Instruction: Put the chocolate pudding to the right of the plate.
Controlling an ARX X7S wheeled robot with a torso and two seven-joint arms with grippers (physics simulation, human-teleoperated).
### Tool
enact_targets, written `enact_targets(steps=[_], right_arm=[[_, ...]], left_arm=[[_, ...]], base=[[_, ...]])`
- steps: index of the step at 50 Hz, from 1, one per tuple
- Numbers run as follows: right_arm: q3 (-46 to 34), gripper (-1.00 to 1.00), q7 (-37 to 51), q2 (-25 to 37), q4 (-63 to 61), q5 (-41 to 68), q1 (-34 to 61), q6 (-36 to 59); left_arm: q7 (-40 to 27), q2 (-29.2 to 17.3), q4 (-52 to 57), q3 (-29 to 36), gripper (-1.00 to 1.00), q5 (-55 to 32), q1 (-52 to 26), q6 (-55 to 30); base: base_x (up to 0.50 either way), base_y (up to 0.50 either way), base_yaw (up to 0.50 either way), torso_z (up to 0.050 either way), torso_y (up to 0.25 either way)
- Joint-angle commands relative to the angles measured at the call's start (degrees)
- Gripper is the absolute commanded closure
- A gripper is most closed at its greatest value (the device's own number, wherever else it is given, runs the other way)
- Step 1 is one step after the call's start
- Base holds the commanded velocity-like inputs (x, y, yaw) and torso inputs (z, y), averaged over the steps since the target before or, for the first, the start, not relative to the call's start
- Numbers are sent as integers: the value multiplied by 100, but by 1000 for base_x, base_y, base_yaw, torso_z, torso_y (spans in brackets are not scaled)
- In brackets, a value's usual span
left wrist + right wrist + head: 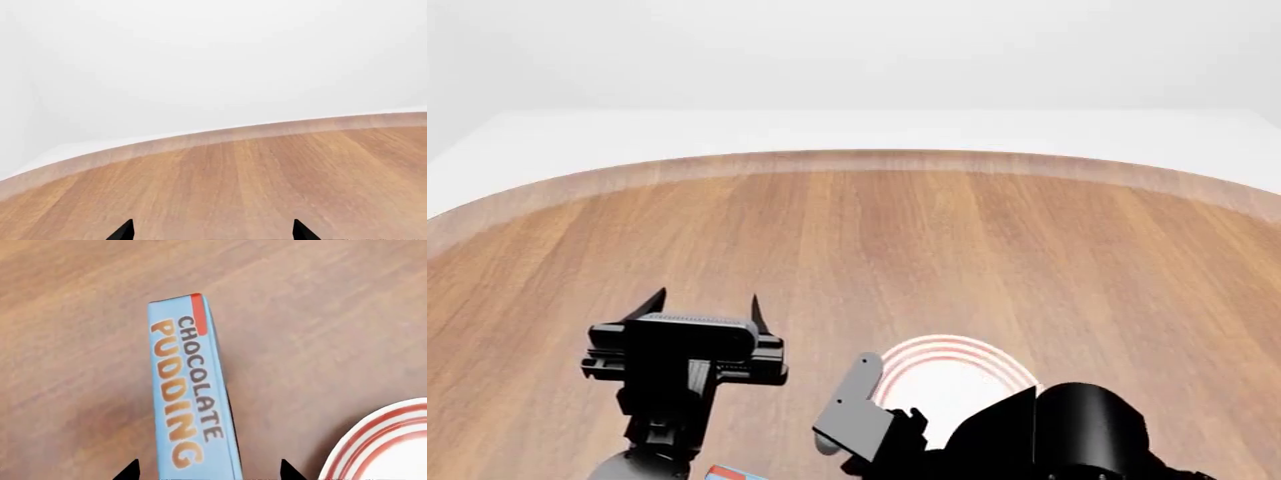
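The chocolate pudding (190, 395) is a carton with a light blue top, a red edge and brown lettering; it lies on the wood table. My right gripper (208, 471) is open, one fingertip on each side of the carton's near end, with a gap on both sides. The plate (383, 445), white with red rings, lies close beside the carton. In the head view the plate (954, 375) is partly covered by my right arm (1068, 430), and only a sliver of the carton (729, 472) shows at the bottom edge. My left gripper (703, 305) is open and empty above bare table.
The round wood table (854, 250) stretches far ahead, its curved edge (854, 160) at the back against white floor. The left wrist view shows only bare wood (267, 185) and the table's edge (200, 140).
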Motion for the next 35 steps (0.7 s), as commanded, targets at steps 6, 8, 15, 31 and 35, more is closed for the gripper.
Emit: enact_targets(steps=[6, 8, 15, 31, 35], right_arm=[[-480, -100, -314, -60, 334, -369, -92, -194], [-493, -100, -306, -63, 377, -373, -97, -198], [-593, -100, -358, -79, 549, -447, -156, -288], [-638, 100, -391, -56, 555, -364, -169, -364], [-616, 100, -343, -36, 496, -316, -132, -351]], left_arm=[[-20, -28, -25, 67, -100, -32, 22, 58], [-26, -32, -22, 67, -100, -40, 25, 57], [-47, -49, -41, 43, -100, -66, 39, 84], [-76, -83, -69, 83, -100, -92, 28, 117], [-84, -88, -78, 94, -100, -99, 21, 122]], base=[[0, 0, 0, 0, 0], [0, 0, 0, 0, 0], [0, 0, 0, 0, 0], [0, 0, 0, 0, 0], [0, 0, 1, 0, 0]])
